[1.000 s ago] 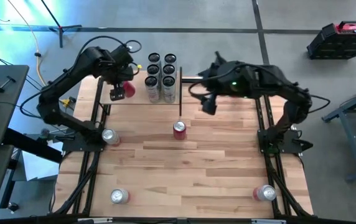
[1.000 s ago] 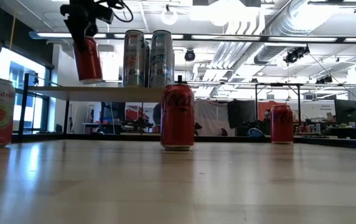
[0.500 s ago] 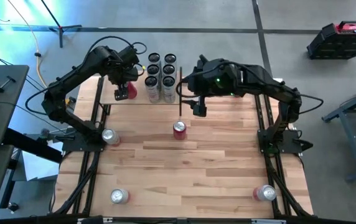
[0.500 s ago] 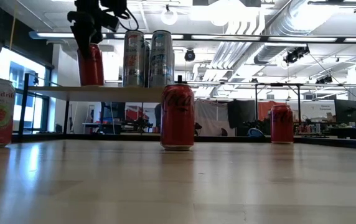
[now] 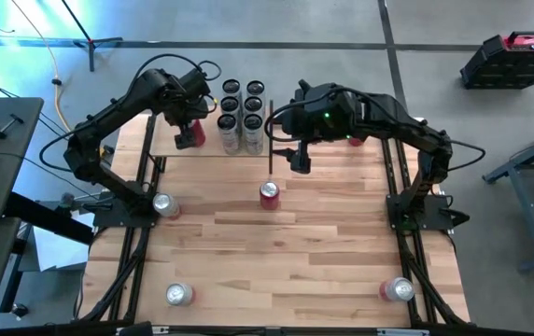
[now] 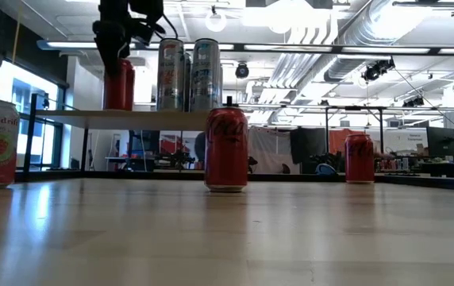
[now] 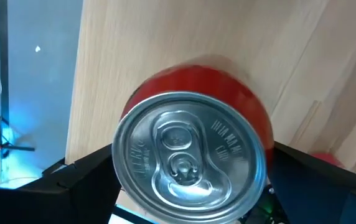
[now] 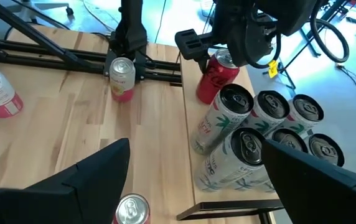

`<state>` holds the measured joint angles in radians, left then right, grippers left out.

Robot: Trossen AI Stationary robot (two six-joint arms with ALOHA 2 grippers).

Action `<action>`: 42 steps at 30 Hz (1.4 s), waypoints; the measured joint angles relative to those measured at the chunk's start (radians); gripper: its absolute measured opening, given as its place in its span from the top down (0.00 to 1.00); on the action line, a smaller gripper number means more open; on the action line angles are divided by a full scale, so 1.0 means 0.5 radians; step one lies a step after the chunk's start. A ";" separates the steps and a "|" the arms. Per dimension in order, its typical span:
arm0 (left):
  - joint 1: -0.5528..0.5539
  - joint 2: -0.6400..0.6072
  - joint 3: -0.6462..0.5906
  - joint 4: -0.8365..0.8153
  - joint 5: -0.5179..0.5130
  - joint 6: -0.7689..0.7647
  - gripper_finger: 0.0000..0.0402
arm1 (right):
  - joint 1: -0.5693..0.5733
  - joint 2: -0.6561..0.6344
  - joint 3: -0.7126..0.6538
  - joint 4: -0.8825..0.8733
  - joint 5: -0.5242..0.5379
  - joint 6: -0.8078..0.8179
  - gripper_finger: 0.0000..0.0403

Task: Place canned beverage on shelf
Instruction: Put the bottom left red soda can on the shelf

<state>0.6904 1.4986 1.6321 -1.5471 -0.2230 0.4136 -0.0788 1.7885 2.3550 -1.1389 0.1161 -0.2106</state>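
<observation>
High view: the small light-wood shelf (image 5: 169,142) at the tabletop's far edge carries the red cola can (image 5: 189,133), set near its left end. The can is straddled by the left gripper (image 5: 182,124), apparently just released; lifting clear comes next. The right gripper (image 5: 301,160) hangs open beside the shelf.

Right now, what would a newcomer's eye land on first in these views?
Probably the left tool, poised over the upright red soda can standing on the small light-wood shelf, beside a block of tall silver-and-white cans. Next, the right tool, open and empty, hanging just past the shelf's edge above the butcher-block tabletop, near another red can.
</observation>
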 joint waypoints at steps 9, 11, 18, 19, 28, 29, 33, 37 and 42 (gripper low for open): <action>-0.023 -0.073 0.000 -0.020 -0.100 -0.027 0.11 | 0.000 0.000 0.000 0.000 -0.002 0.061 0.13; -0.021 -0.109 0.000 -0.036 -0.114 -0.064 0.11 | 0.000 0.000 0.000 0.000 -0.002 0.061 0.13; 0.029 -0.238 0.002 -0.050 -0.084 -0.366 0.11 | 0.000 0.000 0.000 0.001 -0.001 0.092 0.13; 0.039 -0.254 0.002 -0.049 -0.048 -0.419 0.11 | 0.000 0.000 0.000 0.001 -0.001 0.107 0.13; 0.071 -0.526 -0.263 -0.042 0.271 -0.743 0.19 | 0.000 -0.001 0.000 -0.002 -0.001 0.212 0.13; 0.068 -0.576 -0.333 -0.034 0.319 -0.777 0.21 | 0.000 -0.001 0.000 -0.002 -0.001 0.212 0.13; 0.030 -0.753 -0.597 0.230 0.386 -0.911 0.31 | -0.004 -0.001 0.000 -0.001 0.009 0.183 0.13; -0.005 -0.840 -0.761 0.441 0.391 -1.003 0.42 | -0.032 -0.001 0.000 0.005 0.030 0.151 0.13; -0.007 -0.809 -0.866 0.550 0.344 -0.905 0.55 | -0.091 -0.001 0.000 0.027 0.030 0.206 0.13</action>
<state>0.6868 1.0942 1.1992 -1.2721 -0.0511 -0.0391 -0.1244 1.7882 2.3550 -1.1256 0.1310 -0.1076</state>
